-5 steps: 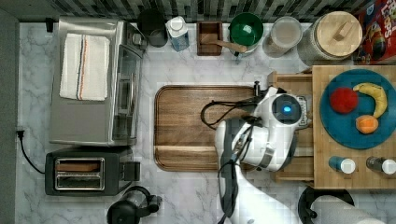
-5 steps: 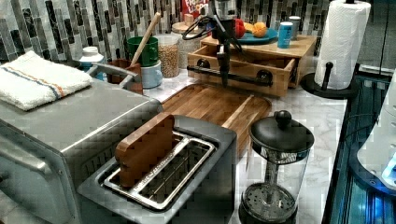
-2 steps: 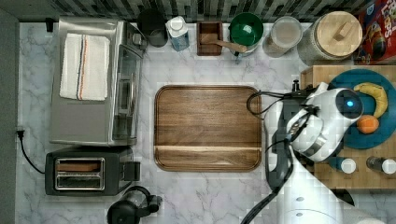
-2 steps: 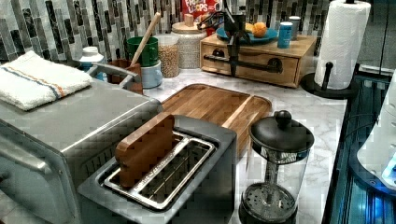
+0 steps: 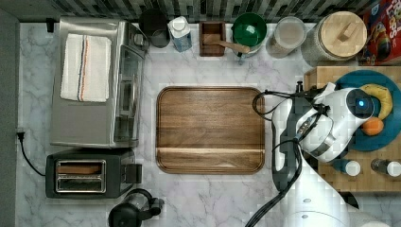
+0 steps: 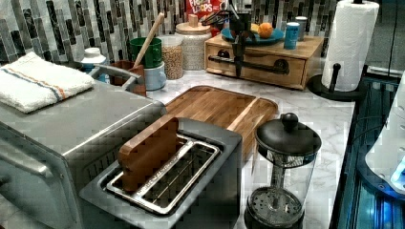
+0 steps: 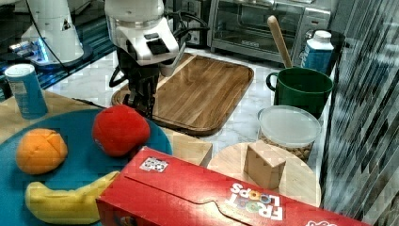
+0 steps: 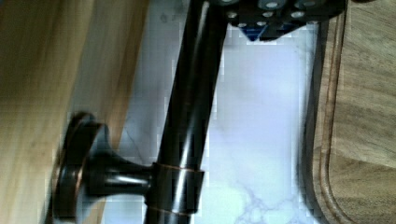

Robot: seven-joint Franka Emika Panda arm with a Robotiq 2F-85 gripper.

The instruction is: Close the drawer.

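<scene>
Now the drawer (image 6: 258,67) sits pushed flush into its light wooden box at the back right corner of the marble counter (image 6: 305,114) as the left view shows it, where a second ago its tray stood pulled well out over the stone toward the brown wooden tray (image 5: 210,129). The Franka arm has travelled with it: in the top view its white wrist has gone from above the tray's right edge to over the box itself, beside the blue plate (image 5: 395,137). The gripper (image 6: 239,52) hangs at the long black bar handle (image 8: 187,121), which the wrist view shows close up with its round mounting foot against the pale drawer front; whether the fingers are clamped on the bar or merely beside it cannot be told. Judged from the flush front, the closing looks done or all but done, with little left but to let go and back away. Around it, the counter carries a toaster oven (image 5: 94,80) with a folded towel on top and a toaster (image 5: 87,176) along the top view's left edge, a French press (image 6: 282,181) at the near edge, and jars, a green mug (image 7: 301,89) and a cereal box (image 7: 221,197) lined up under the striped tile wall; a paper towel roll (image 6: 346,43) stands just beside the box.
</scene>
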